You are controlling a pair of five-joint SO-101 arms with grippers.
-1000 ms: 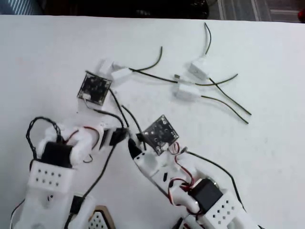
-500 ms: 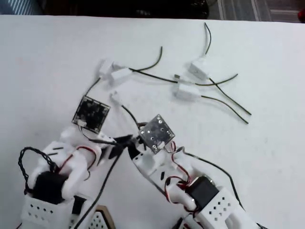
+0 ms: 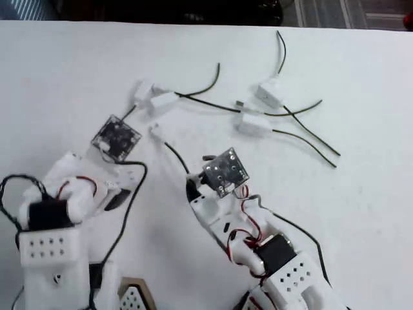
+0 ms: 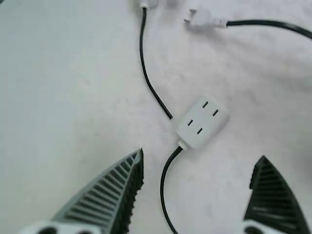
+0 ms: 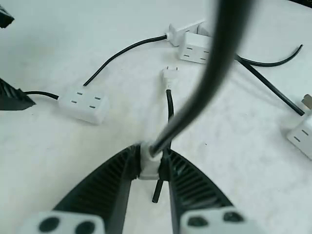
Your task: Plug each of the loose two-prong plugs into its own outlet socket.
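White plastic, boxy and smooth, the outlet block (image 4: pixel 201 122) with 4 slots lies on the matte table (image 4: pixel 58 73), just beyond the left gripper (image 4: pixel 201 156), whose ribbed fingers (image 4: pixel 122 187) stand wide apart. The right gripper (image 5: pixel 150 156), low over the table, is clamped on a white plug (image 5: pixel 147 165); its black cable (image 5: pixel 214 63) rises away.
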